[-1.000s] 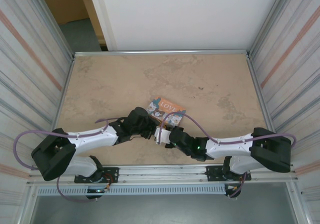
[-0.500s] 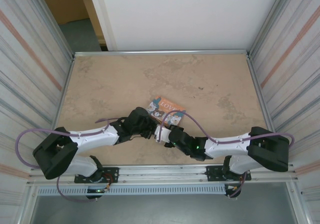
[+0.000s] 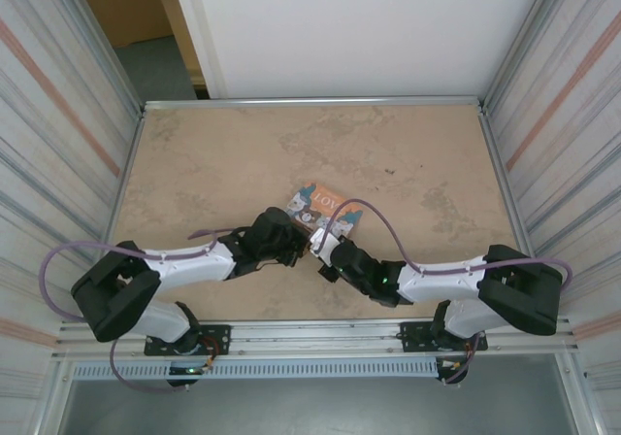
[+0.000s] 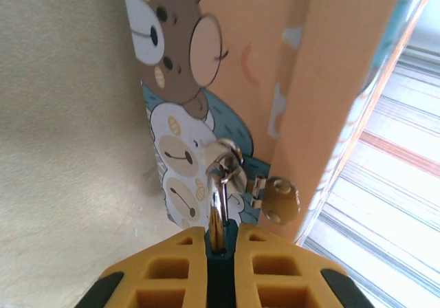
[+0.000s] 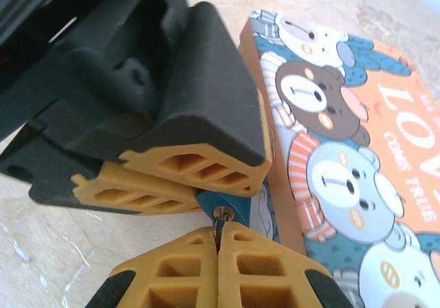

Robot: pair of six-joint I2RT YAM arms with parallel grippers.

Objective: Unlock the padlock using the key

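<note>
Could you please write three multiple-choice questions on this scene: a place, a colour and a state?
1. Where is the padlock fastened? A) the box's clasp B) a wall rail C) nowhere, it lies loose
2. What colour is its body? A) red B) blue C) green
3. How is the right gripper? A) wide open B) shut on the box C) shut on the key
A: its shackle runs through the clasp. B: blue shows inside the left gripper. C: it pinches the key at the padlock's base.
</note>
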